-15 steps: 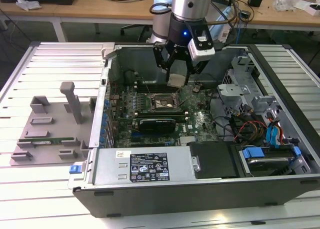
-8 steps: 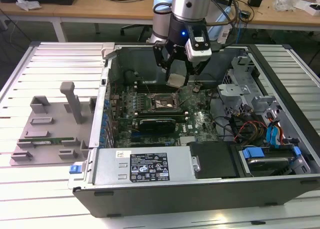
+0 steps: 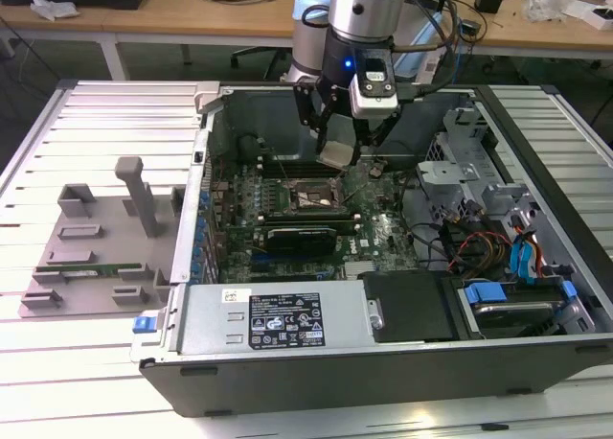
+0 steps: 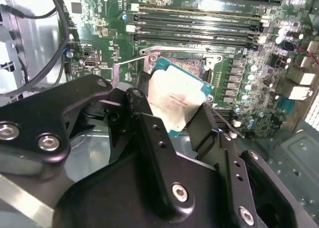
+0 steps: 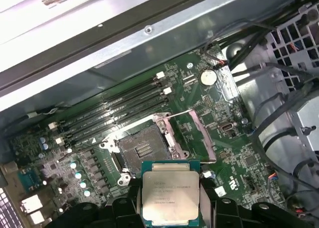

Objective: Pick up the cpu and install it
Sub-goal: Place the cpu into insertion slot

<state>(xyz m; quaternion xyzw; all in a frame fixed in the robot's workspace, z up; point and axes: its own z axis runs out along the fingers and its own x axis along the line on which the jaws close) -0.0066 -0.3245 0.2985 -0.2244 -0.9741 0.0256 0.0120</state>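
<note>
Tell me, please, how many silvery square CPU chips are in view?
1: the silvery-grey square cpu, held in the gripper near the open black socket on the green motherboard; others could be hidden.

Arm [image 3: 369, 17] was silver-grey tube with a pale blue joint cap [image 3: 308, 22] and a small blue light [image 3: 347, 65] at the wrist. Grey boxy camera unit [image 3: 374, 84] sat on front, dark cable [image 3: 448, 22] looping off. Claw [image 3: 343, 144] was matte black with chunky linked fingers [image 4: 154, 148] (silver hex screws [image 4: 179, 191] at pivots, small holes along links).
</note>
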